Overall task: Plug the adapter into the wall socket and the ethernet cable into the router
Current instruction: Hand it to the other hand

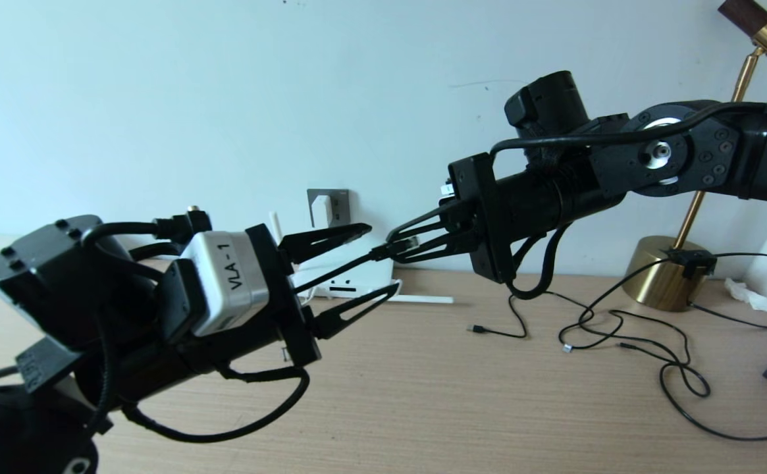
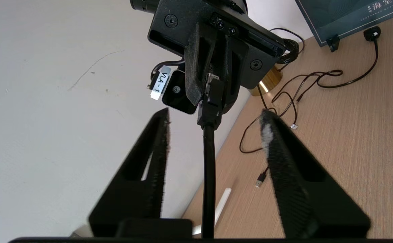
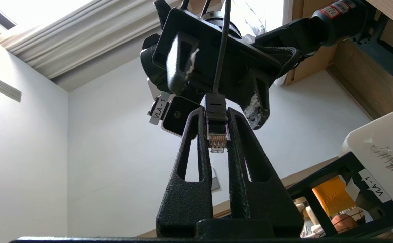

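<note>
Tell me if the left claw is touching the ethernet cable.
Apart. In the left wrist view the ethernet cable runs between the left claw's fingers with clear gaps on both sides. Its plug end is pinched by the right claw.

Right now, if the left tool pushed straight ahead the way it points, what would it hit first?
Probably the right tool, facing it and shut on the thick black ethernet cable's clear plug; the cable runs between the left tool's open fingers. Depth is uncertain.
</note>
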Controlling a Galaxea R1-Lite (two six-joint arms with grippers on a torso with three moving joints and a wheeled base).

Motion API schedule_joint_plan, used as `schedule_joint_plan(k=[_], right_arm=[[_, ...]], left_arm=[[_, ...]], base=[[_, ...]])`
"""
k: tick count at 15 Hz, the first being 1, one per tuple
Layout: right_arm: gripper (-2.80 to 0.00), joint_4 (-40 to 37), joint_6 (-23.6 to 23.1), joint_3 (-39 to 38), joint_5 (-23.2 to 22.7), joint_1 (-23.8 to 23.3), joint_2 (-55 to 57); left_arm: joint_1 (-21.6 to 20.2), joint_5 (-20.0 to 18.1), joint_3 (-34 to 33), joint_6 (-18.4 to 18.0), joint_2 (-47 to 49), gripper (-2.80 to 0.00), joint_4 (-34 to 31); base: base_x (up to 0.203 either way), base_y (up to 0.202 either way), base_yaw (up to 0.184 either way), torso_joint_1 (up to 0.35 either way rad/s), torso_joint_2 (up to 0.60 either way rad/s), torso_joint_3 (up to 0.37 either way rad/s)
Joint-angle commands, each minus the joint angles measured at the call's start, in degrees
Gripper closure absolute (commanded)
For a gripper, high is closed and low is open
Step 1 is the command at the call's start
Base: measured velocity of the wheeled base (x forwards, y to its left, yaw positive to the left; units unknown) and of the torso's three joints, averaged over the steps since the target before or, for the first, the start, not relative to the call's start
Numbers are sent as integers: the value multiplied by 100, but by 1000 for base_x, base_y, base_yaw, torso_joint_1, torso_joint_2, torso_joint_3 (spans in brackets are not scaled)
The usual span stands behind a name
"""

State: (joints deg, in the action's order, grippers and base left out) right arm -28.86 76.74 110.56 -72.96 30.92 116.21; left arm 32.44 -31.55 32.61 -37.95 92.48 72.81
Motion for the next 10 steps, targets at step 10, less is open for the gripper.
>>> schedule_joint_plan(k=[10], right_arm=[[0,-15,-1,1,-43,64,-2]], left_arm=[[-1,-18,-9,-20,62,0,40]], base=[[0,0,0,0,0,0]])
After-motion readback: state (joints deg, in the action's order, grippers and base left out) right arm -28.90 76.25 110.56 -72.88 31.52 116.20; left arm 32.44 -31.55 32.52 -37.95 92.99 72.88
